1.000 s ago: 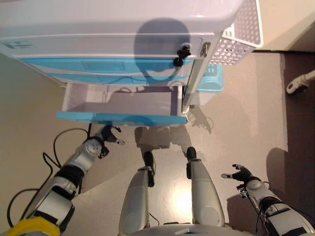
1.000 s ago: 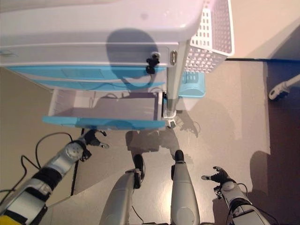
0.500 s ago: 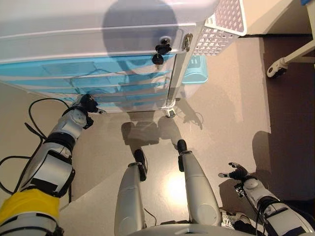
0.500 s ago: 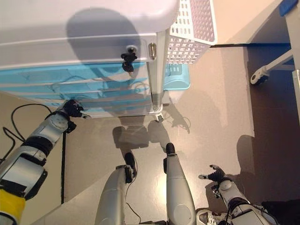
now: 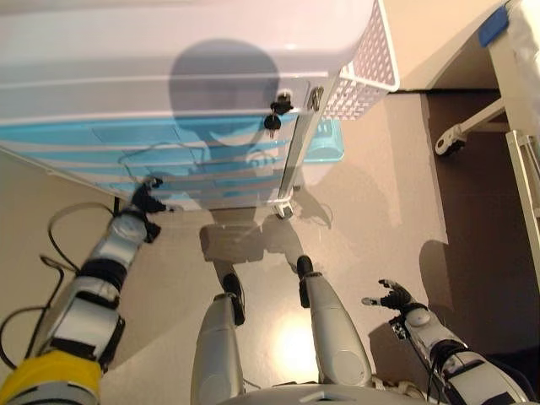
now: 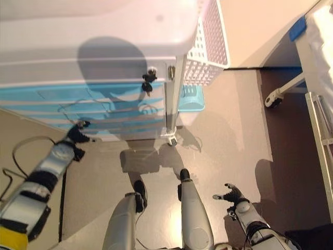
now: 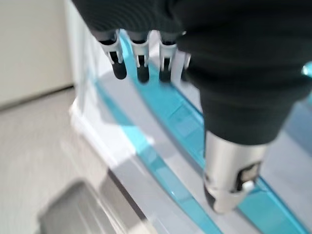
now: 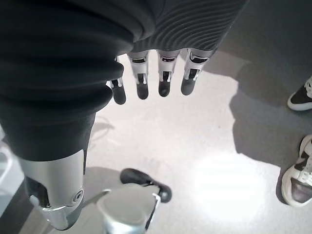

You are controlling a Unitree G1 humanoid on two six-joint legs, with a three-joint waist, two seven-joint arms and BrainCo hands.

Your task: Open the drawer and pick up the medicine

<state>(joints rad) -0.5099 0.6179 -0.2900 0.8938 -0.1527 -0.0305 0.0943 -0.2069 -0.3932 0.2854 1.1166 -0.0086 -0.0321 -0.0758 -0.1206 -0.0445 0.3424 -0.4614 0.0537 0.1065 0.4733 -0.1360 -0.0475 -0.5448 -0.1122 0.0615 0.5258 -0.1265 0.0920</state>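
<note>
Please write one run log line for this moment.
drawers: all shut | left hand: open, at lowest drawer front | right hand: open, idle | medicine: not visible

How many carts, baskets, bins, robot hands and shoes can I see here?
Drawer cart: 1
White basket: 1
Blue bin: 1
Robot hands: 2, left hand and right hand
Person's shoes: 2
Total: 7

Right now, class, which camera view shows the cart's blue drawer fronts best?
The left eye view: all the blue drawer fronts are visible, shut. The right eye view matches it, the left wrist view shows close strips, and the right wrist view shows none.
</note>
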